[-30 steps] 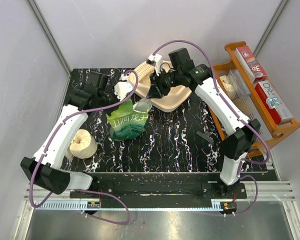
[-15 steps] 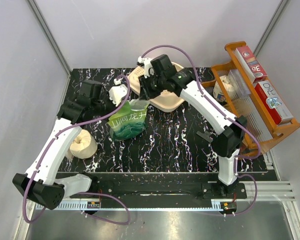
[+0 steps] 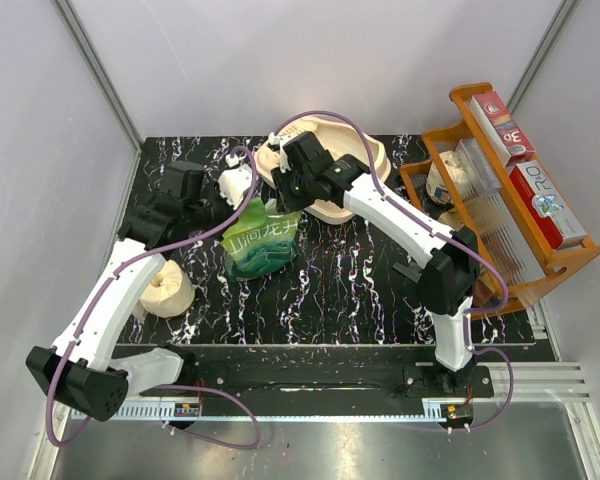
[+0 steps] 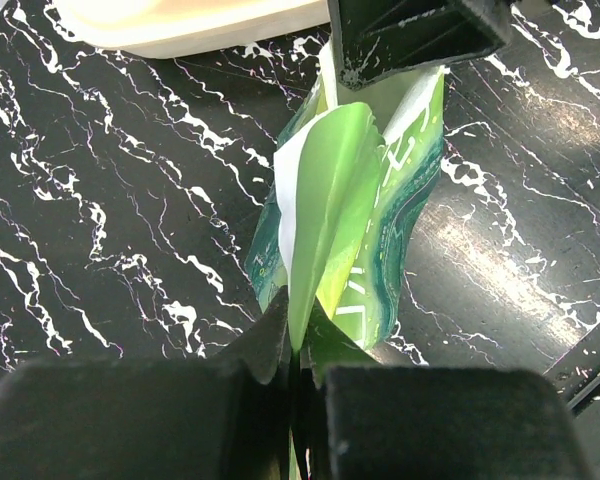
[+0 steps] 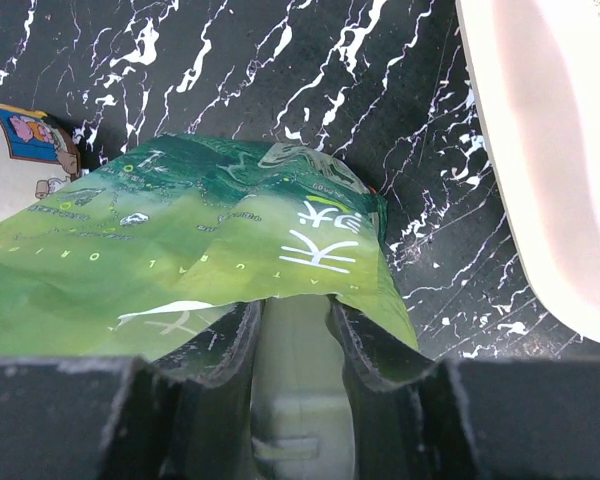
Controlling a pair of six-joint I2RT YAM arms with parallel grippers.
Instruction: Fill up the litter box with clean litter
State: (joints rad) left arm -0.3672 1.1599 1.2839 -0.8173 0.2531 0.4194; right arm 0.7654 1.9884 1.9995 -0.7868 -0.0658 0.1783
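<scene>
Both arms are at the green bag [image 3: 260, 240], which stands mid-left on the black marbled table [image 3: 360, 290]. The left gripper [image 4: 295, 345] is clenched flat on one edge of the bag's top. The right gripper [image 5: 295, 330] is part-closed, with a finger on each side of the handle of a pale scoop, which reaches into the bag's open top. The litter box [image 3: 370, 160] sits at the back of the table just behind the bag, with the right arm crossing over it; I can't tell whether its rim touches the bag, and the bag's contents aren't visible. A cream tape roll [image 3: 167, 290] lies near-left of the bag, and an orange rack [image 3: 467, 95] stands at the right edge.
</scene>
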